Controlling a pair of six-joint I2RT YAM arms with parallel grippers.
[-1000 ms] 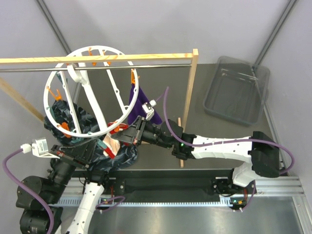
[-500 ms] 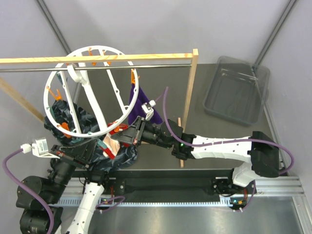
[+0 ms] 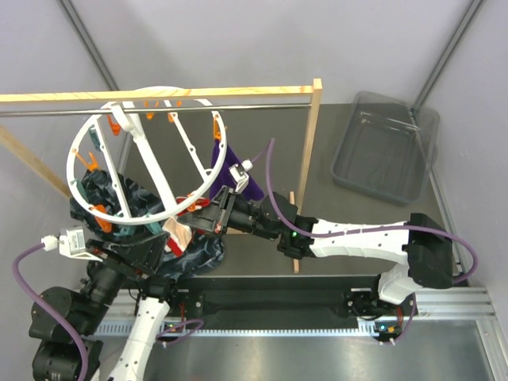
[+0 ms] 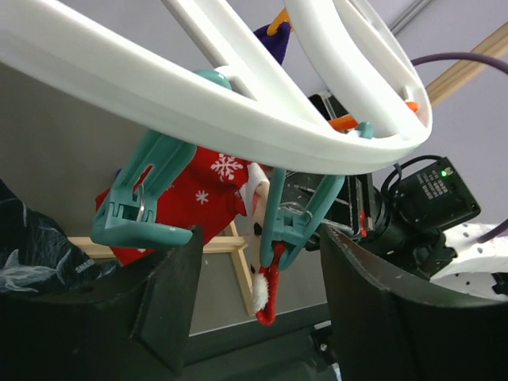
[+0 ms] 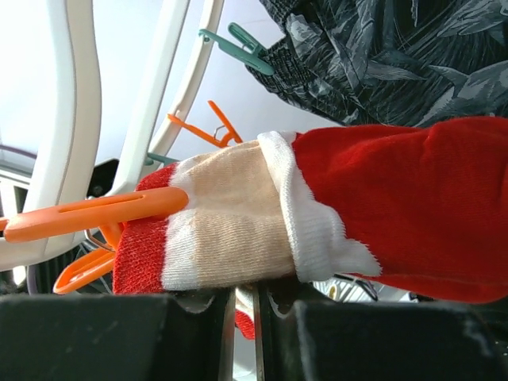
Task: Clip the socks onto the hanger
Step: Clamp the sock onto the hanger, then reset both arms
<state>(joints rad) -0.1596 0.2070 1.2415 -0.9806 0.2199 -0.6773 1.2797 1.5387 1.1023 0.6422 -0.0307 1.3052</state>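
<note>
Left hand: fingers spread, standing either side of teal clip beneath rim of white hanger; contact with clip not clear. Right hand: pressed together, pinching lower edge of red Christmas sock near its white band, with orange clip lying against cuff end. Red sock's place: raised to near rim of hanger, one thin edge seemingly nipped in teal clip, bulk hanging behind. Purple sock: pegged at right rim, hanging free. Hanger's place: hooked over metal rail of wooden rack, tilted. Step in hand, by judgement: seating red sock in teal clip. For a sound result: hold right hand's pinch until bite looks secure; if fold caught looks too shallow, press clip open with left hand and feed more cuff in; avoid dragging on hanger, likely free to swing; loosen right hand slowly, without downward tug.
</note>
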